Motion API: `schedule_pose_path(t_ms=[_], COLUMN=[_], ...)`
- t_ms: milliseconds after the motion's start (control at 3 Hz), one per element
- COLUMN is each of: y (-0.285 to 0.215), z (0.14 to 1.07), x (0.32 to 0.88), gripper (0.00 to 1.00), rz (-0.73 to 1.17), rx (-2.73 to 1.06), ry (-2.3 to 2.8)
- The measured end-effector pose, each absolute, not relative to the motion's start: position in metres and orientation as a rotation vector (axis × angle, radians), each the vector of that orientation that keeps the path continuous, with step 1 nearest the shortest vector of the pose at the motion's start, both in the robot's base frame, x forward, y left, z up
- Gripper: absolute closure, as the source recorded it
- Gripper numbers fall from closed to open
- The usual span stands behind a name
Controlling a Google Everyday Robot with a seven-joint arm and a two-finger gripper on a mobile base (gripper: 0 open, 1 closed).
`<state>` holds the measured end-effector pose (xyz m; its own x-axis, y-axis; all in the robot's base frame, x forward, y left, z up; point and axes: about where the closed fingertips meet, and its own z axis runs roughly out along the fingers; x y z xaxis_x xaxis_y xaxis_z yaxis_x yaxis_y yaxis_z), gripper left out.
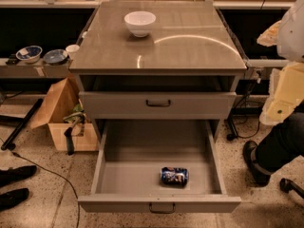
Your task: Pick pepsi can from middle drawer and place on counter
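The robot arm shows only at the right edge, its white upper part cut off by the frame. Below it hangs a pale cream piece, probably the gripper, beside the cabinet and level with the shut drawer front. Whether it stands wide or narrow I cannot tell. It is well apart from the pepsi can, which lies on its side near the front of the open middle drawer, right of centre. A white bowl sits at the back of the tabletop.

Pepsi can in drawer; pincer at right edge
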<state>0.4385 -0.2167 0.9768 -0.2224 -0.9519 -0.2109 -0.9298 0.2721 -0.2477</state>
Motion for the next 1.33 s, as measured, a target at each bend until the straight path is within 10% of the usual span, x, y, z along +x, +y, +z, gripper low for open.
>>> schedule_pose_path(t_ms=[1333], y=[-0.187], z=[0.913], x=[0.409], gripper=[0.00], rz=[0.339], rx=[-1.606], ry=[2.172])
